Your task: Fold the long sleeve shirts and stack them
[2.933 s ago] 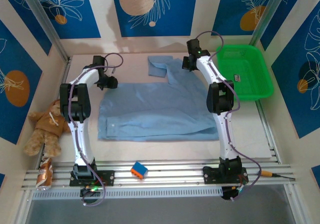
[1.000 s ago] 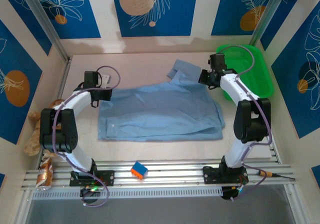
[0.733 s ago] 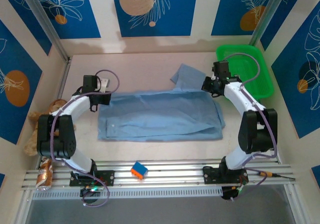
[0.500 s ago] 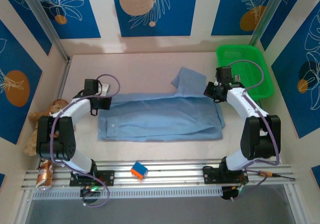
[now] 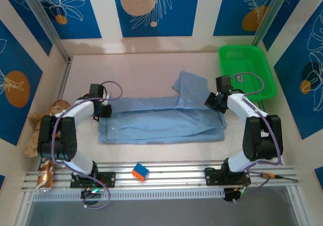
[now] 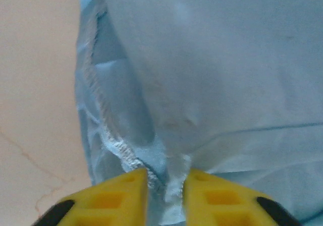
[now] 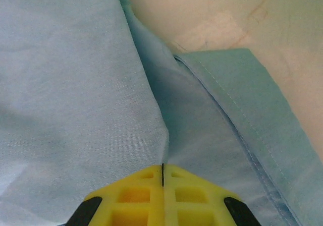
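The light blue long sleeve shirt (image 5: 161,122) lies folded into a long band across the middle of the table, with one sleeve flap (image 5: 189,85) sticking out toward the back. My left gripper (image 5: 104,110) is at the band's left end. In the left wrist view its yellow fingers (image 6: 126,195) stand a little apart, with a bunched hem of the shirt (image 6: 212,74) still between them (image 6: 165,178). My right gripper (image 5: 211,101) is at the band's right end. Its fingers are shut tight (image 7: 162,168) on a fold of the shirt (image 7: 75,85).
A green plastic basket (image 5: 247,72) sits at the back right, just beyond the right arm. A teddy bear (image 5: 43,125) and a can (image 5: 46,175) lie at the left edge. An orange and blue block (image 5: 141,171) rests on the front rail.
Both grippers have pulled the shirt's far edge toward the near side, so the shirt is now a narrower band. The left jaws, open wider before, are now closer together.
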